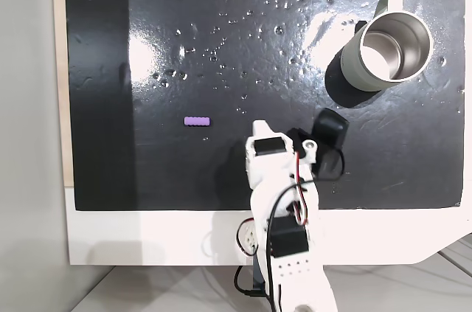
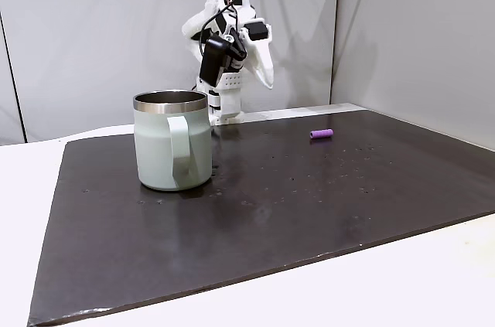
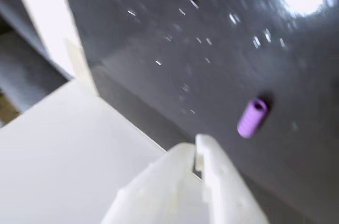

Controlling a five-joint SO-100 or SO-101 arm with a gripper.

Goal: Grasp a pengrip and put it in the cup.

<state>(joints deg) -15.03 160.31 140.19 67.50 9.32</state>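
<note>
Pengrip [image 3: 251,118] lay on its side on the dark mat [image 1: 221,68], alone and untouched, a little way ahead of the gripper [image 3: 197,152] in the wrist view, whose white jaws were pressed together at the tips with nothing between them. In a fixed view from above the arm [image 1: 284,201] was folded back over the near edge of the desk [image 1: 147,234], with the purple tube [image 1: 197,121] off to its left. Judged from this, the step in hand was the reach. To do it well the jaws would need to part first, then come down astride the tube across its short width, since a ribbed, round thing would likely roll if nudged from one side. Farther off stood the cup [image 1: 386,50], upright, mouth open, handle turned away from the arm. Counted: one pengrip, one cup, one arm.
</note>
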